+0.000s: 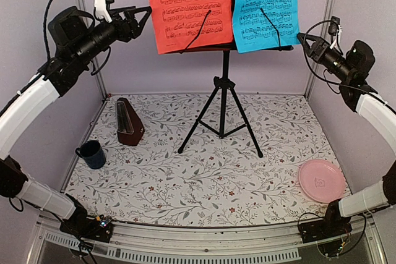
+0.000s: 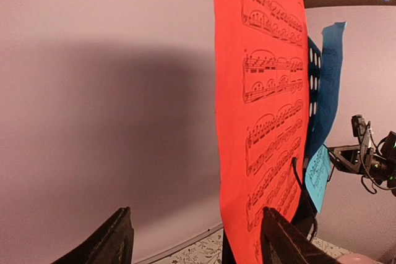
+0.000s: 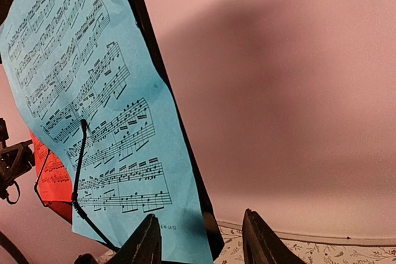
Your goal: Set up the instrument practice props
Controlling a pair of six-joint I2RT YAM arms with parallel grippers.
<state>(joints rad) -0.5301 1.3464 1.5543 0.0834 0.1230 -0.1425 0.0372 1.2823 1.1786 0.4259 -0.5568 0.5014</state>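
Note:
The black music stand (image 1: pixel 223 100) stands on its tripod at mid-table. A red music sheet (image 1: pixel 189 7) and a cyan music sheet (image 1: pixel 265 7) rest side by side on its desk, each under a wire retainer. The brown pyramid metronome (image 1: pixel 129 123) stands upright at the left. My left gripper (image 1: pixel 143 15) is open and empty, held high right at the red sheet's left edge (image 2: pixel 260 109). My right gripper (image 1: pixel 304 41) is open and empty, a little right of the cyan sheet's lower right corner (image 3: pixel 99 109). The perforated desk (image 2: pixel 314 85) shows behind the sheets.
A dark blue mug (image 1: pixel 93 154) stands near the table's left edge, in front of the metronome. A pink round plate (image 1: pixel 322 180) lies at the front right. Enclosure walls stand close behind the stand and on both sides.

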